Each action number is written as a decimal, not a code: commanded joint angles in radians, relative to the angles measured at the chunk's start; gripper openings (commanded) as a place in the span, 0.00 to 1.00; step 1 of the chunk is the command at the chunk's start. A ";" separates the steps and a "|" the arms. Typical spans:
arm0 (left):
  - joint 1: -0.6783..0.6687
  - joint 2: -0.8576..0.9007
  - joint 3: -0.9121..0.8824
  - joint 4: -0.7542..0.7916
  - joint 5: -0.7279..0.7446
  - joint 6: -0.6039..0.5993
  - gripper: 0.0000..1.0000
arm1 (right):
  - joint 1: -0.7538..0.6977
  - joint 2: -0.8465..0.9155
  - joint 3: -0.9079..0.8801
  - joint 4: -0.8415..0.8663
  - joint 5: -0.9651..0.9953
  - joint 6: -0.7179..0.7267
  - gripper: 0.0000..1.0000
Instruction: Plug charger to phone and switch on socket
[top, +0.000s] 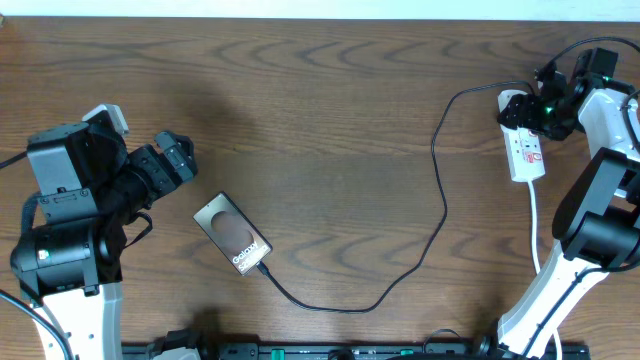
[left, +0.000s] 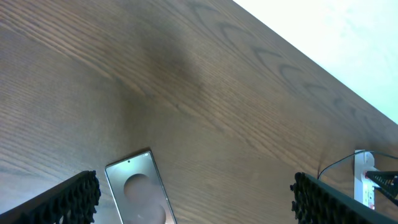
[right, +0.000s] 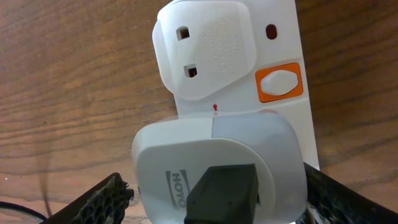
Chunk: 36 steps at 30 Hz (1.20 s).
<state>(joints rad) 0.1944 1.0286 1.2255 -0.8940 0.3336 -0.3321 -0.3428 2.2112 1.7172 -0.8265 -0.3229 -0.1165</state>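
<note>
Looking down from overhead, the phone (top: 233, 235) lies face up on the table (top: 330, 110) near the left gripper (top: 178, 158), which hangs beside it without touching. The charger (top: 444, 205) runs from the phone's lower end in a long loop across to the socket (top: 527, 155) at the far right. Its tip seems seated in the phone, though it is too small to be sure. The right gripper (top: 545, 105) sits over the socket's upper end.

From the left wrist, that gripper's fingers (left: 68, 200) stand wide apart with nothing between them. The top part of the phone (left: 138, 190) shows on the wood below, apart from both pads. The socket (left: 362, 177) shows small at the right edge.

From the right wrist, the socket (right: 286, 37) fills the view. A white adapter (right: 205, 155) is pushed into it, with a black block (right: 221, 190), likely the charger's plug, at its near end. The right gripper's fingers (right: 106, 199) are spread, one at each side of the adapter, and I cannot tell whether they touch it. Above, beside a second white plug (right: 205, 50), an orange-rimmed switch (right: 280, 83) is free of the gripper. Whether it is on or off cannot be read.

My judgement: both ends of the charger look connected, so the plugging part is likely done, and pressing the switch is what is left
</note>
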 joint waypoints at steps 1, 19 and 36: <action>-0.004 -0.005 0.024 -0.004 -0.013 0.024 0.97 | 0.076 0.069 -0.090 -0.082 -0.233 0.060 0.78; -0.004 -0.005 0.024 -0.023 -0.014 0.024 0.97 | 0.055 0.069 -0.005 -0.143 -0.128 0.072 0.78; -0.004 -0.005 0.024 -0.026 -0.014 0.024 0.97 | 0.055 0.068 0.007 -0.176 -0.100 0.079 0.78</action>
<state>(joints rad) 0.1944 1.0286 1.2255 -0.9169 0.3332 -0.3321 -0.3183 2.2223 1.7660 -0.9840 -0.3790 -0.0399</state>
